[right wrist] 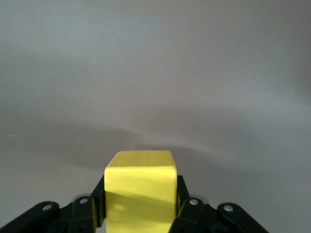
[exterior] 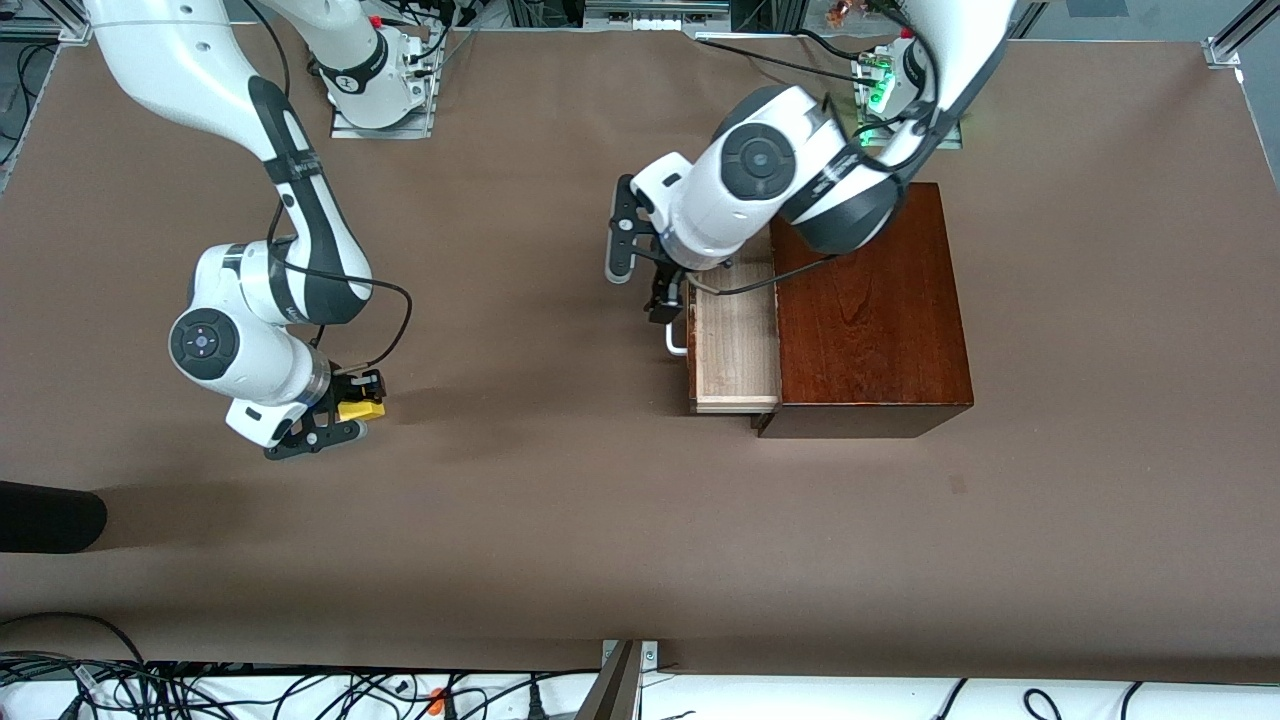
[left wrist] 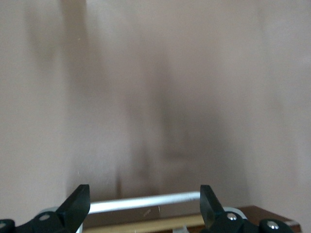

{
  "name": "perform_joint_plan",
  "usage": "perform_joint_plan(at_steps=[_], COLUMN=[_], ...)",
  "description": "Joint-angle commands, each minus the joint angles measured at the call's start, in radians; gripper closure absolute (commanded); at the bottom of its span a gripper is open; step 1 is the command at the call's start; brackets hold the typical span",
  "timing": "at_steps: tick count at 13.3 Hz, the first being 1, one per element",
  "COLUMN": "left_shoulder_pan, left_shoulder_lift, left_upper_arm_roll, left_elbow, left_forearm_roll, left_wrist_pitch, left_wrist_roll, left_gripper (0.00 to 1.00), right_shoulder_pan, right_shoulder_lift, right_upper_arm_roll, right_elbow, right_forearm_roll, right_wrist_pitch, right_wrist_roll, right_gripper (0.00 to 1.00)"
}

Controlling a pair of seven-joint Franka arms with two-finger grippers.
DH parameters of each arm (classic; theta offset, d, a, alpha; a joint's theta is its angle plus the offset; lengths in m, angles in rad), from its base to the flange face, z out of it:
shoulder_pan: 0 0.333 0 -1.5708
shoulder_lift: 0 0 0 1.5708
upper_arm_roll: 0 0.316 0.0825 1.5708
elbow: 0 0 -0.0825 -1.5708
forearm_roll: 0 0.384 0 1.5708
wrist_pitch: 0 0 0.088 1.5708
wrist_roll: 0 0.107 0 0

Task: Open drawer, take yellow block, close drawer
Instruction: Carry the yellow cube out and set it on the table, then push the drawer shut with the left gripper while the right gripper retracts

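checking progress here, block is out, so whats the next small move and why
Probably the left gripper should push the handle to slide the drawer shut. The drawer stands pulled out of the box and looks empty, and the left gripper's open fingers sit right at the handle. The right gripper is shut on the yellow block toward the right arm's end of the table.

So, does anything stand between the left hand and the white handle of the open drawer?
No. The left hand, fingers open, sits right at the white bar handle of the dark-wood box's drawer, with nothing visible between.
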Motion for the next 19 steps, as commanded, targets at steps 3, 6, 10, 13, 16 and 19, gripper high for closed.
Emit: perform_joint_plan(at_steps=[3, 6, 10, 13, 16, 19], left_shoulder_pan=[-0.018, -0.016, -0.001, 0.036, 0.057, 0.095], left_shoulder_lift=[0.03, 0.063, 0.062, 0.053, 0.034, 0.018], left_upper_arm_roll=[0.0, 0.0, 0.003, 0.003, 0.004, 0.001], left_elbow=[-0.086, -0.09, -0.092, -0.087, -0.073, -0.073], left_forearm_roll=[0.145, 0.233, 0.268, 0.275, 0.275, 0.275], left_wrist_pitch=[0.091, 0.091, 0.056, -0.017, -0.1, -0.16], left_wrist_roll=[0.026, 0.026, 0.029, 0.029, 0.036, 0.037], left_gripper=[0.0, 0.0, 0.0, 0.0, 0.0, 0.0], right_shoulder_pan=[-0.018, -0.03, -0.088, -0.109, -0.118, -0.106], right_shoulder_lift=[-0.007, 0.003, -0.104, -0.197, -0.328, -0.376], right_upper_arm_roll=[0.009, 0.012, 0.081, 0.119, 0.133, 0.127], right_elbow=[-0.125, -0.12, -0.091, 0.022, 0.062, 0.155], right_forearm_roll=[0.023, 0.026, 0.026, 0.026, 0.021, 0.021], right_wrist_pitch=[0.124, 0.125, 0.067, -0.135, -0.301, -0.492], right_wrist_roll=[0.029, 0.046, 0.089, 0.129, 0.155, 0.161], right_gripper=[0.94, 0.1, 0.0, 0.0, 0.0, 0.0])
